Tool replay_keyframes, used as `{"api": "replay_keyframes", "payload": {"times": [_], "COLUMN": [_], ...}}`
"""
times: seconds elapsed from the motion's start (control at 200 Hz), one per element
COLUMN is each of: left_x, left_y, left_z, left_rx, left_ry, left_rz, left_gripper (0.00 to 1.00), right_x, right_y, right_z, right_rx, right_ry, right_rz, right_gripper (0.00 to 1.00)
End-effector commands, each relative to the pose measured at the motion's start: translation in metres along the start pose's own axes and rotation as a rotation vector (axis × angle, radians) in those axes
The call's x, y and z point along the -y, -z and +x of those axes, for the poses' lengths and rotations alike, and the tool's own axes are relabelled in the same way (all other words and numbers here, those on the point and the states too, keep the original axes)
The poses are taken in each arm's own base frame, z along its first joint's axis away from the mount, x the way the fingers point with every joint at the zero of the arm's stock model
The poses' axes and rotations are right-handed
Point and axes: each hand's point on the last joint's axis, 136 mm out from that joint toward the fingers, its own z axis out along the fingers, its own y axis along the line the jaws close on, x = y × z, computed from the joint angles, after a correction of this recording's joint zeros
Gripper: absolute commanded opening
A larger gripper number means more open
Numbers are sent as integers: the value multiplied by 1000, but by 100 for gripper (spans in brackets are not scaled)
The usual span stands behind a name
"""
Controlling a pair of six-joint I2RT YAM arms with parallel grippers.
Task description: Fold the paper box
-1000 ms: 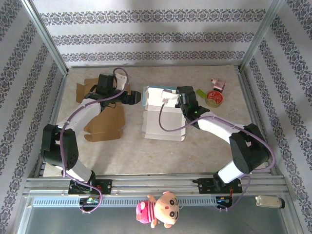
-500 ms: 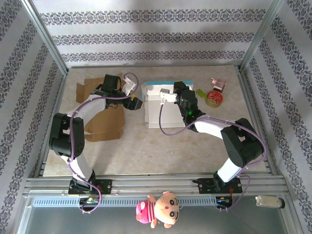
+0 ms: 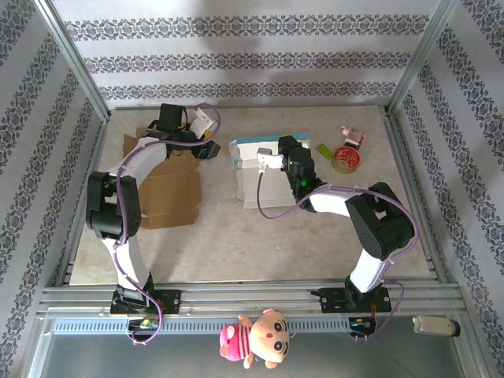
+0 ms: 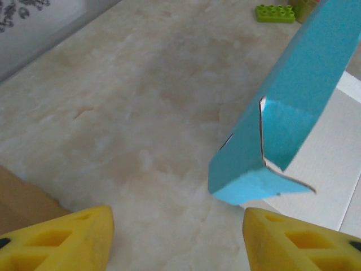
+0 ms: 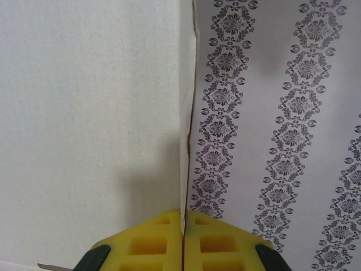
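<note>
In the top view, the right gripper (image 3: pixel 273 155) hides part of the far edge of the paper box (image 3: pixel 244 189). The wrist view cuts off its 2 fingers (image 5: pixel 152 240), which are pinched on a thin white panel of the box. The left arm bends sharply at the elbow left of the box, its gripper (image 4: pixel 177 240) spread and empty beside the box's teal corner. Brown cardboard (image 3: pixel 169 197) lies left of the box.

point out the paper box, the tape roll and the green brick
paper box (image 3: pixel 246 187), top external view, white front panel
tape roll (image 3: pixel 346 167), top external view, near rim
green brick (image 4: pixel 275 13), left wrist view, studded top
</note>
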Motion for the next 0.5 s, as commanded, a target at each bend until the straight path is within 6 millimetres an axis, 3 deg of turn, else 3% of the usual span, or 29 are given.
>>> {"api": "replay_keyframes", "payload": {"times": [0.0, 0.205, 0.495], "left_x": [12, 22, 36], "left_y": [-12, -34, -48], "left_z": [2, 18, 2], "left_rx": [8, -94, -56], "left_ry": [-42, -55, -69], "left_rz": [119, 213, 293], "left_gripper": [58, 52, 43], "right_x": [17, 11, 10], "right_y": [-6, -8, -11], "right_z": [-1, -1, -1], "right_rx": [6, 8, 7], "right_ry": [-22, -18, -18], "right_rz": [56, 45, 50], "right_gripper": [8, 7, 7]}}
